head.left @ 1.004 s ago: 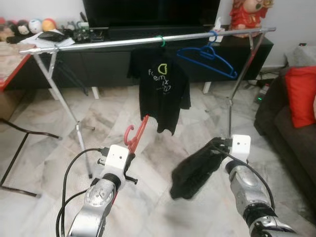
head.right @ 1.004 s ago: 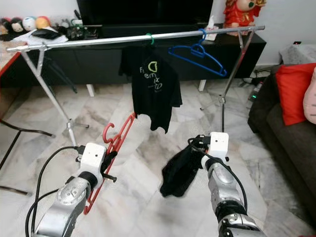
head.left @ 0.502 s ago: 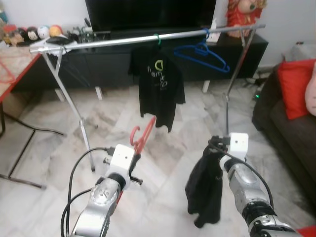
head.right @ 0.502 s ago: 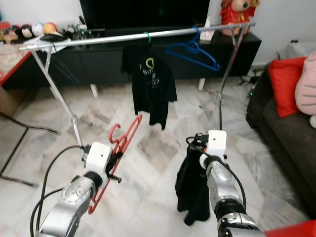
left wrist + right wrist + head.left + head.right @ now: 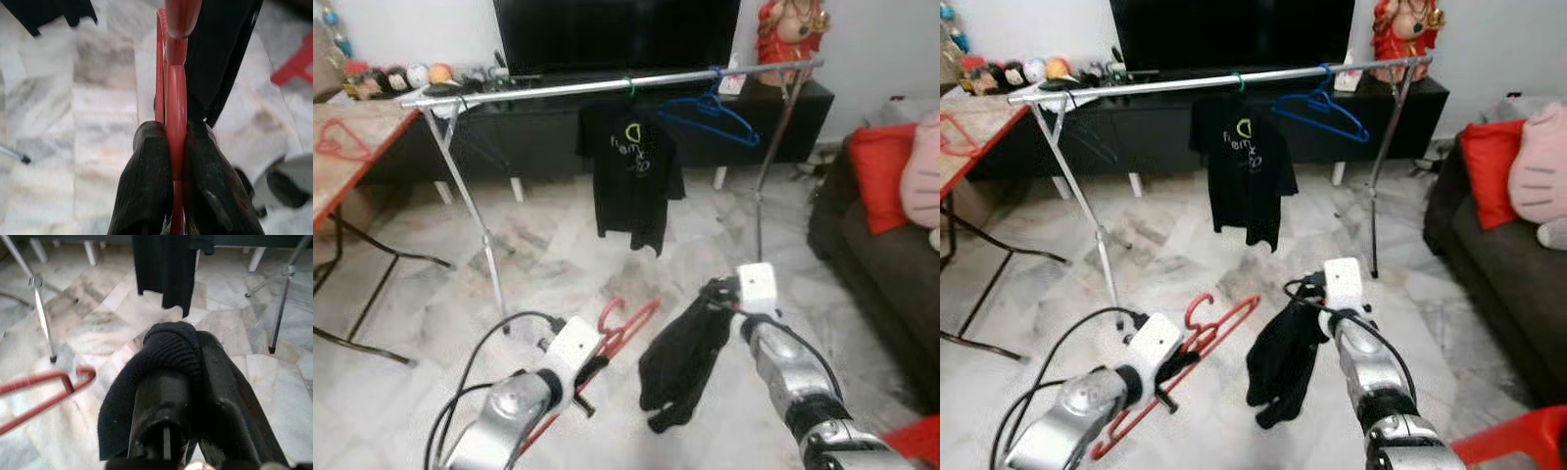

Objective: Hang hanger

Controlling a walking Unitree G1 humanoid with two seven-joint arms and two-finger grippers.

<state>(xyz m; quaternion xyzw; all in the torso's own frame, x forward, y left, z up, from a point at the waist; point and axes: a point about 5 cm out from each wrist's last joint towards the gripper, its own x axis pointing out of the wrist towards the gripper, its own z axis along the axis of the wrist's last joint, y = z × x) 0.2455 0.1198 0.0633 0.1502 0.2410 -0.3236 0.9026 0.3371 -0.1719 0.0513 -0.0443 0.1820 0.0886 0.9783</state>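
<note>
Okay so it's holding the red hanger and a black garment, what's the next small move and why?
Probably bring the two together: the left gripper is shut on the red hanger and the right gripper is shut on the black garment, which hangs bunched and apart from the hanger. The garment likely needs threading on before anything goes up to the rail.

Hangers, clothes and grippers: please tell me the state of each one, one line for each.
Red hanger: held off the floor, not on the rail.
Left gripper: shut on the red hanger.
Black cloth: bunched, dangling.
Right gripper: shut on the black cloth.
Black T-shirt: hanging on the rail.
Blue hanger: hanging on the rail, bare, tilted.
Rail: standing, level.
</note>
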